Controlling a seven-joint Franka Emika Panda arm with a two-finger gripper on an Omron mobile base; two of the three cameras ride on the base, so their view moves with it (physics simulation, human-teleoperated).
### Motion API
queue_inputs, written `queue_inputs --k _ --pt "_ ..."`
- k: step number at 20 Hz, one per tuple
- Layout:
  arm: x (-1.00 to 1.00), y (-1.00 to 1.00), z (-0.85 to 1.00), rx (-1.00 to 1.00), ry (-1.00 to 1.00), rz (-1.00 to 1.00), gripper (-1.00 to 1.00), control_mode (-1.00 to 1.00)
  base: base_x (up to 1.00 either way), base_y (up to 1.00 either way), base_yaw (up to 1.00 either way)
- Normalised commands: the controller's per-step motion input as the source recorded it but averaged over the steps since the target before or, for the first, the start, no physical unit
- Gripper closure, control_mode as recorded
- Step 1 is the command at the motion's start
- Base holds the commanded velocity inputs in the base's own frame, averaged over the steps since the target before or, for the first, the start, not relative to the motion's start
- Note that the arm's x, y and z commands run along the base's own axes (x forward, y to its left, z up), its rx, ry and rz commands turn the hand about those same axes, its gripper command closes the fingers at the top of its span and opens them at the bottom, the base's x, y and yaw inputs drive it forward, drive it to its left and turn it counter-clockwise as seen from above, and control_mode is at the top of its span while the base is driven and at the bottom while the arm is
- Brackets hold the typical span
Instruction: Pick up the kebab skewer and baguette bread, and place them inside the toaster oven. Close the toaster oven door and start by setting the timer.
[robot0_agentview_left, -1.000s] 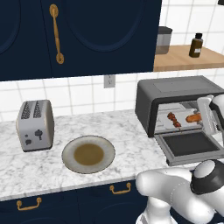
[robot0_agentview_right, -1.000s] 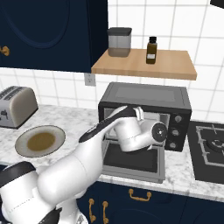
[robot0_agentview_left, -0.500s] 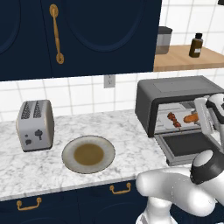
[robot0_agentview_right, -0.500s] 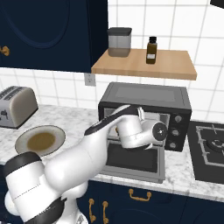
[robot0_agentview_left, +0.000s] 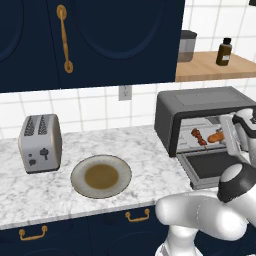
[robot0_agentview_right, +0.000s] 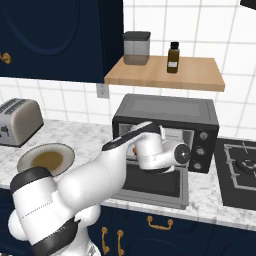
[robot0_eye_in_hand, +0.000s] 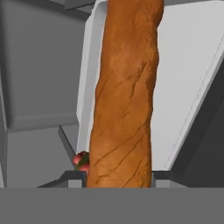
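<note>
Hand view: gripper clamped on baguette bread inside toaster oven, beside kebab skewer. Placing step; next likely release, withdraw, close door.

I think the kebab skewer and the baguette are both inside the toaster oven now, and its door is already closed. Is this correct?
Not fully. Skewer and baguette are inside the toaster oven, but its door is open, folded down flat in front, as the left base view shows.
</note>
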Motion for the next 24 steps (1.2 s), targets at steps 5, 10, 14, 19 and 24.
queue_inputs --k 5,10,14,19,24 --pt "0.14 0.00 0.00 0.00 -0.02 0.00 1.00 -1.00 0.00 0.00 0.00" --pt "0.11 0.00 -0.10 0.00 -0.06 0.00 1.00 -1.00 0.00 0.00 0.00" --pt "0.11 0.00 -0.18 0.00 -0.08 0.00 1.00 -1.00 0.00 0.00 0.00" --pt "0.03 0.00 -0.14 0.00 -0.01 0.00 1.00 -1.00 0.00 0.00 0.00" --pt "-0.03 0.00 -0.08 0.00 0.00 0.00 1.00 -1.00 0.00 0.00 0.00"
